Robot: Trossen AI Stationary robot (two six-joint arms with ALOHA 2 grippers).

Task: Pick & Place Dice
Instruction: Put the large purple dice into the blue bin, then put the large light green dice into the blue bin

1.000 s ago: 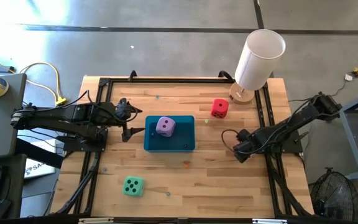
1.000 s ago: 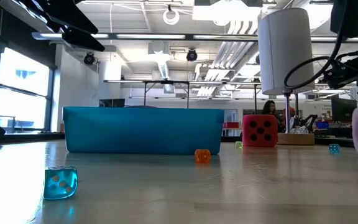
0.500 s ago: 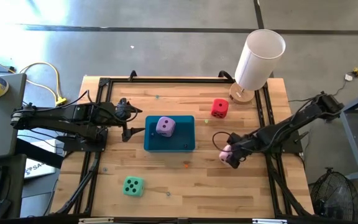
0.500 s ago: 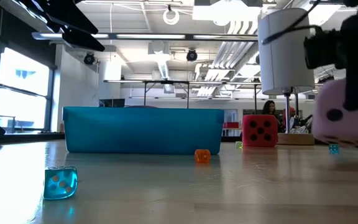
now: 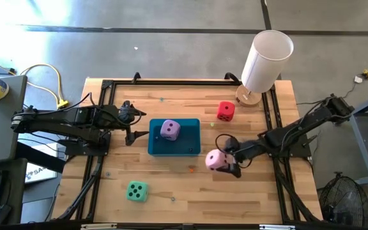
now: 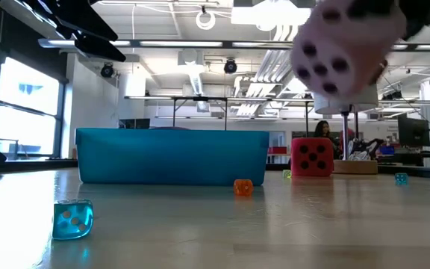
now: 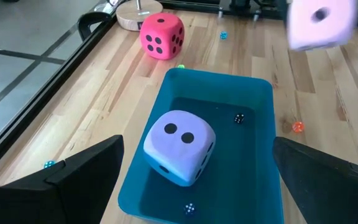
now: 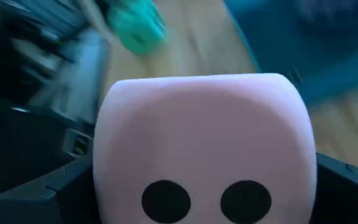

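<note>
right tool (image 5: 225, 161) clamped on the pink die (image 5: 214, 160), carried clear of the tabletop (image 5: 171, 185), so I'd lower it to the table beside the green die before letting go

Two matte black, multi-jointed robot arms, the left arm (image 5: 69, 121) and the right arm (image 5: 299, 131), are built of tubular links with boxy joint housings; black cables loop beside each wrist.

Right gripper (image 5: 225, 163) clamped wide mid-table (arm stretched inward), left gripper (image 5: 135, 132) parted, idle.
</note>
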